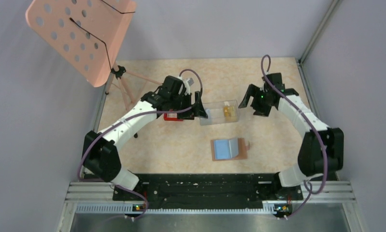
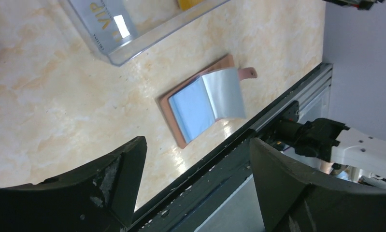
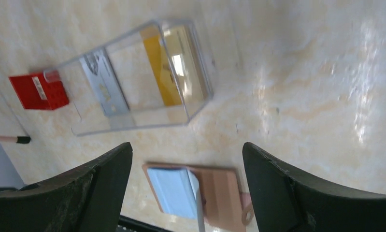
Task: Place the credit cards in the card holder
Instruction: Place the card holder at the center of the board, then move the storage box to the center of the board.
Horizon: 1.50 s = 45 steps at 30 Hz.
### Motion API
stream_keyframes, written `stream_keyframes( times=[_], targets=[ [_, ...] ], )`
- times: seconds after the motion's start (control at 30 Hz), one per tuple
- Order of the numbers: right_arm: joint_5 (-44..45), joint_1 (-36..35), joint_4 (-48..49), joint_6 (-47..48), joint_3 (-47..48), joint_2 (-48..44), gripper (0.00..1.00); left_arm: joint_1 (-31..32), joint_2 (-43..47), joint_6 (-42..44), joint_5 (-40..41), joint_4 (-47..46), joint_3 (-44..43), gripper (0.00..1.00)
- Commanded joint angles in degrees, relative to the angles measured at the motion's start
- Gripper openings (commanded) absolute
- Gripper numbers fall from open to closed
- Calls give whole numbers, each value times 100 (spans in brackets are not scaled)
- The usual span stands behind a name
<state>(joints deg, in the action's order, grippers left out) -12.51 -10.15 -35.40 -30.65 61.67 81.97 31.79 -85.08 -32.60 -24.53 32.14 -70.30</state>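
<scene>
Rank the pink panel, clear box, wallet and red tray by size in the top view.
1. Pink panel, though likely nearer the camera.
2. Clear box and wallet: about alike.
3. Red tray, partly hidden.

grey walls, marbled beige table — pink perforated stand

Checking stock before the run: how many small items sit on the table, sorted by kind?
Credit cards in view: 2, one yellow card and one silvery card
Card holder: 1
Clear box: 1
Red tray: 1
Total: 5
</scene>
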Motion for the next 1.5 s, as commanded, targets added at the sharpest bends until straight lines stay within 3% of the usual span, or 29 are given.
stream_keyframes(
  times=[0.0,0.2,0.4,0.47,0.7,0.93,1.03,1.23,1.47],
  targets=[
    [-829,235,148,803,1244,1125,83,-21,-472,-577,-238,-309,-749,82],
    [-1421,231,32,1013,2201,2447,69,-23,-1088,-1326,-246,-902,-1063,77],
    [-1666,135,-315,1685,2729,3063,55,-20,-1619,-1661,-506,-1293,-1265,75],
    [-1646,57,-453,1805,2833,3209,53,-23,-1817,-1668,-666,-1026,-1440,74],
    [-1106,-374,-380,1773,2432,3055,43,-23,-1768,-1544,-450,-759,-1184,70],
    [-716,-750,-616,1592,2553,3252,14,3,-1378,-1271,-154,-54,-1105,68],
    [-550,-910,-749,1570,2557,3081,6,-5,-1285,-1229,-131,-123,-1013,68],
    [-253,-1310,-907,1518,2365,2804,2,-5,-1513,-1099,-111,27,-1176,62],
    [-180,-1624,-785,1324,1909,2445,5,-2,-1738,-908,-107,112,-1196,56]
  ],
)
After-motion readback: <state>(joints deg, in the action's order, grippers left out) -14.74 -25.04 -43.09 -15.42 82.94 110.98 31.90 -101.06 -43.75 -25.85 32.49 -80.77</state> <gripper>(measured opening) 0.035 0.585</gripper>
